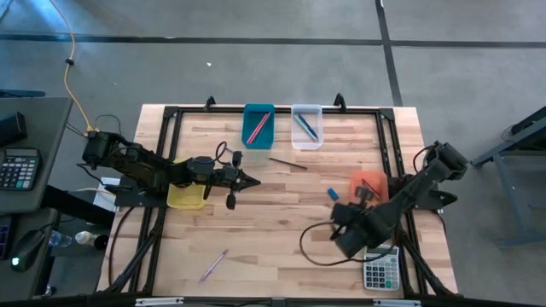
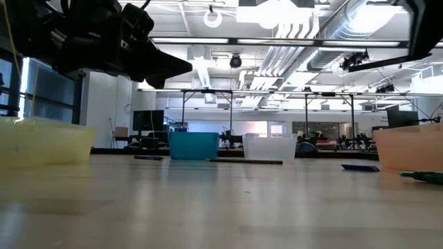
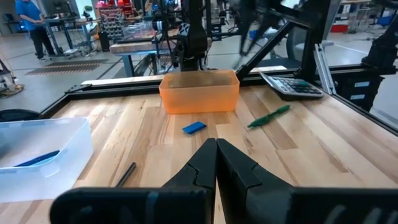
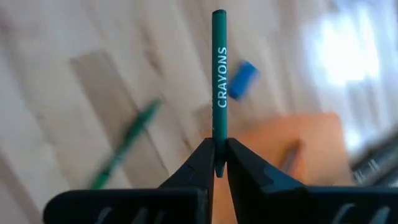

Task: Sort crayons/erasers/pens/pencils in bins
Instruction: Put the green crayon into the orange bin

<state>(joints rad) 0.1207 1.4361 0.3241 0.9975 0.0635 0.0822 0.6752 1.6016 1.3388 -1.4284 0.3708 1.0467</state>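
My right gripper [image 1: 339, 207] hangs high above the table's right part, shut on a green crayon [image 4: 219, 68] marked CRAYONS. Below it lie a blue eraser [image 1: 333, 194], the orange bin [image 1: 368, 185] and a green pen [image 3: 268, 116]. My left gripper [image 1: 252, 180] is shut and empty above the table's middle, just right of the yellow bin [image 1: 186, 197]; it also shows in the left wrist view [image 3: 216, 149]. The teal bin [image 1: 258, 125] and the clear bin [image 1: 307, 126] stand at the far edge, each with sticks inside. My right gripper pinches the green crayon's near end [image 4: 217, 152] between its two fingertips. The crayon runs along the fingers and sticks out straight ahead of them. It is lifted clear of the table, above the eraser and the orange bin.
A dark pencil [image 1: 288, 162] lies near the bins at the back. A purple pen [image 1: 213, 264] lies near the front edge. A grey calculator [image 1: 381, 269] sits at the front right. A black frame [image 1: 171, 119] runs along the table's edges.
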